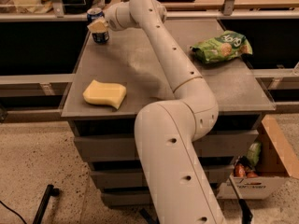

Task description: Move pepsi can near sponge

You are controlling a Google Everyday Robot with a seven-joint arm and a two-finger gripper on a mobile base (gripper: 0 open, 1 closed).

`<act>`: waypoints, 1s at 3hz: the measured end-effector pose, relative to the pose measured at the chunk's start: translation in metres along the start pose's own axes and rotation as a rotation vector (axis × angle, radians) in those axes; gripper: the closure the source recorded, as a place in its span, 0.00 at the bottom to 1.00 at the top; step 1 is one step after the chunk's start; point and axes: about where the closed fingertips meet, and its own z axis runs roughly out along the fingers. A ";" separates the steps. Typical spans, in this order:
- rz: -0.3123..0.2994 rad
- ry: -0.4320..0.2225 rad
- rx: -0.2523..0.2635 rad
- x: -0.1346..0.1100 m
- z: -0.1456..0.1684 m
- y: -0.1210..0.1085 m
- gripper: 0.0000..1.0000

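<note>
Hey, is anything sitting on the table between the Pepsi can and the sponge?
Nothing visible: the hand is at the dark blue Pepsi can, and only bare grey tabletop runs to the pale yellow foam sponge.

The table [135, 62] has a dull grey top, matt and faintly scuffed. At its far left corner the gripper [99, 26] — smooth pale plastic, like the satin cream shell of the arm [168, 139] — sits against the pepsi can [100, 35], dark painted metal with a silvery rim. Near the table's front left, the sponge [104, 94] looks like soft matt foam. On the table's right side lies a snack bag [220, 45] of shiny crinkled film.
</note>
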 end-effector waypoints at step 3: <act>0.045 -0.007 -0.101 -0.031 -0.039 0.020 1.00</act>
